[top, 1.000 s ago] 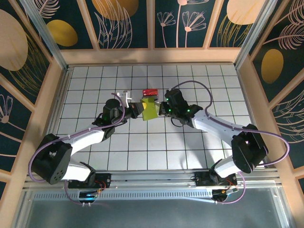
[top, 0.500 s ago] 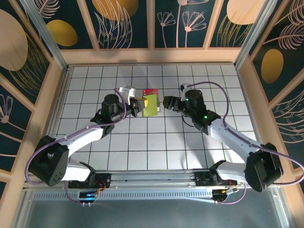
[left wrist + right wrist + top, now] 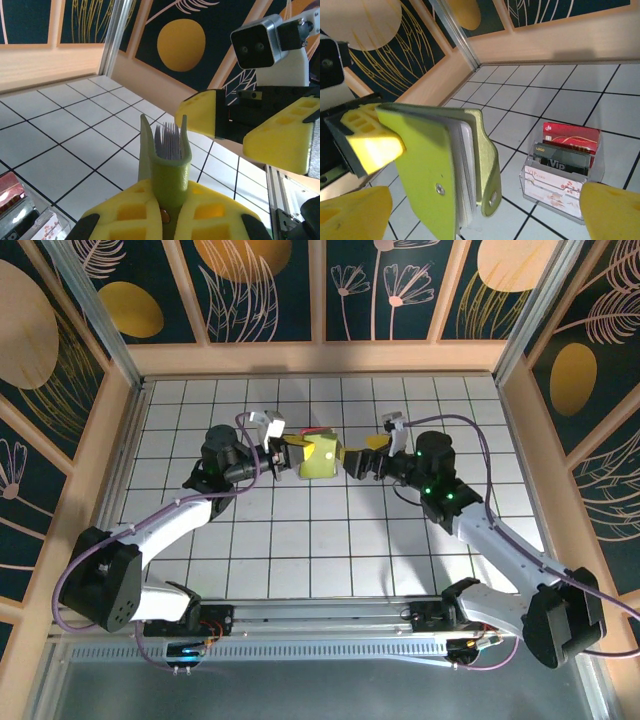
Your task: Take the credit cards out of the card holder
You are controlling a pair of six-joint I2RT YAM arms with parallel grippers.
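Holding the card holder (image 3: 322, 457) up off the counter (image 3: 300, 540), mid-width toward the far edge, L hand (image 3: 292, 456) is pinched tight on one end. The free end points at R hand (image 3: 362, 453), prob. so R can reach in. R hand is spread wide just beside it, not touching. Thin leaves (image 3: 167, 142) show btwn covers; can't tell credit cards from sleeves. Small clear box (image 3: 560, 167) w/ red/dark cards sits nearer the far edge.

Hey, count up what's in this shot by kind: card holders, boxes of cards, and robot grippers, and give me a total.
Olive-green folding card holder: 1
Clear plastic box of cards: 1
Yellow-fingered robot grippers: 2, the left gripper and the right gripper
Total: 4
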